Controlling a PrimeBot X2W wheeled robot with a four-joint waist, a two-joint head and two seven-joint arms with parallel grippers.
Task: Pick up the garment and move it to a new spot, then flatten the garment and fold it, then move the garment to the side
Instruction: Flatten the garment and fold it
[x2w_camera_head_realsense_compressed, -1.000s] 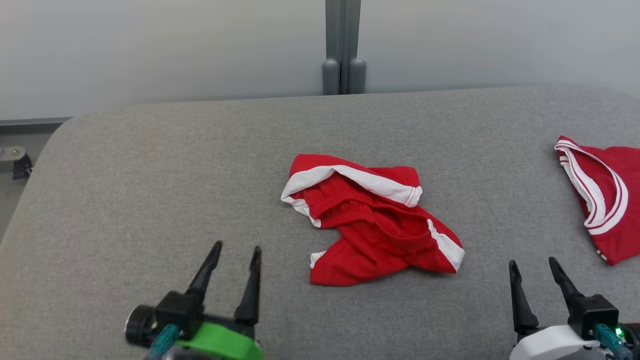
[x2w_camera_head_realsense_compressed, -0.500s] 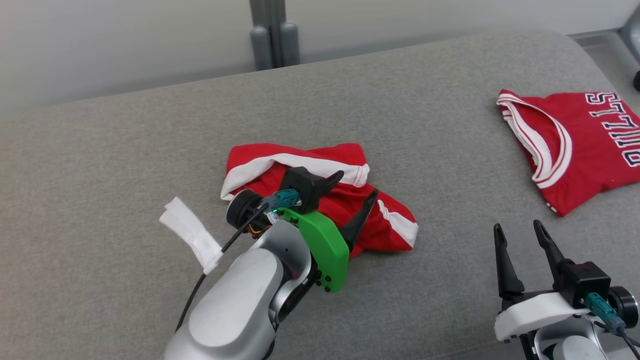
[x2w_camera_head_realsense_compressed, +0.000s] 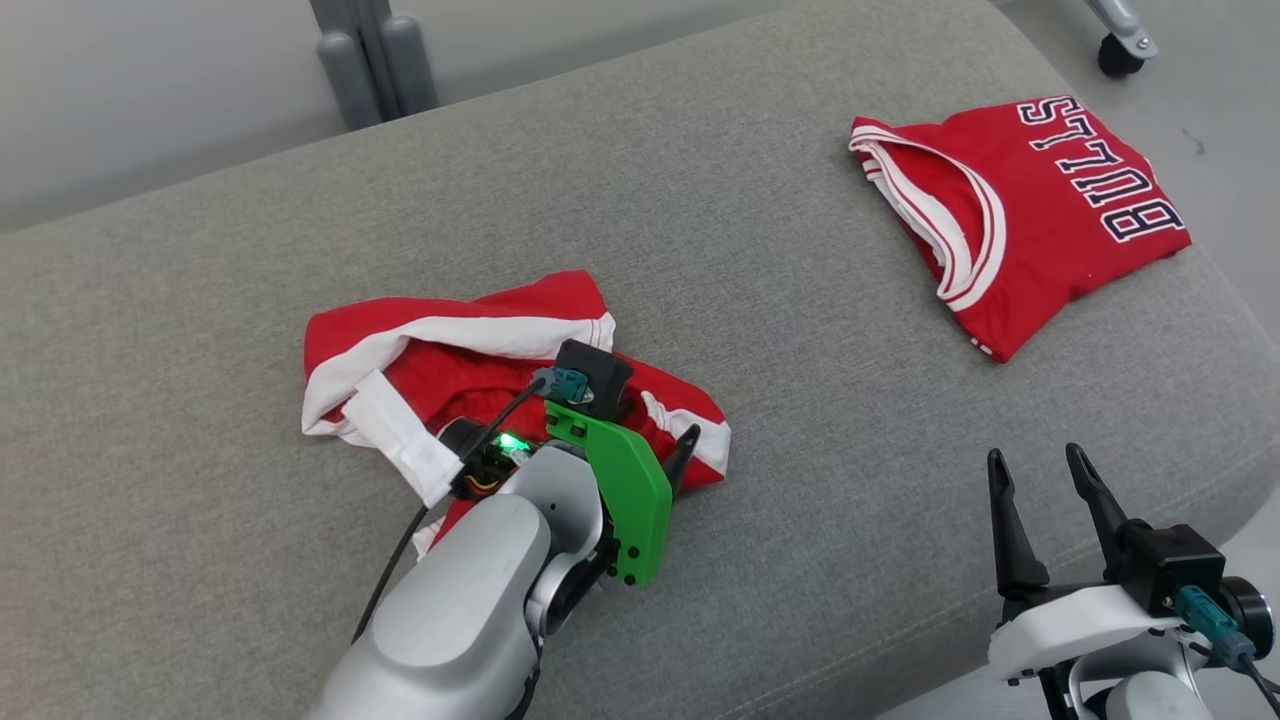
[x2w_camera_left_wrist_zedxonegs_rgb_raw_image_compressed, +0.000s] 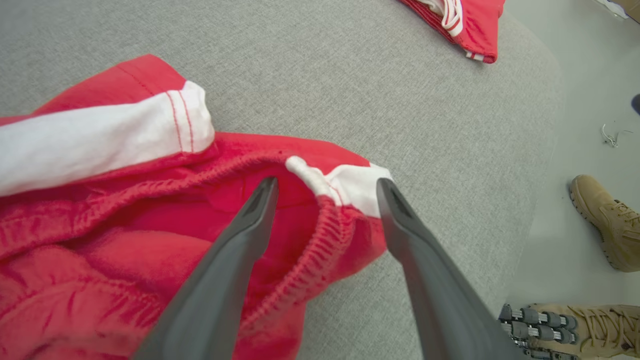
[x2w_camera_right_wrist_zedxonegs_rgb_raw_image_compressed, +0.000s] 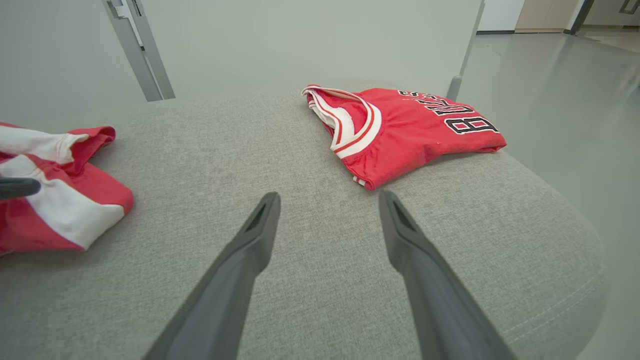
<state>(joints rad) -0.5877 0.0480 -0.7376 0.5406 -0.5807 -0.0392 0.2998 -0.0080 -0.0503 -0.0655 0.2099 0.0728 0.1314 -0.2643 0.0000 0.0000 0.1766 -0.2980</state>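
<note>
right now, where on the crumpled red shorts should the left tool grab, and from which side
Grip the elastic waistband of the red shorts, where it bunches beside the white stripe. Come from above, probably: that ridge stands up off the grey cushion and lies between the fingers of the open left tool, so closing there should catch a thick fold, not one thin layer.
</note>
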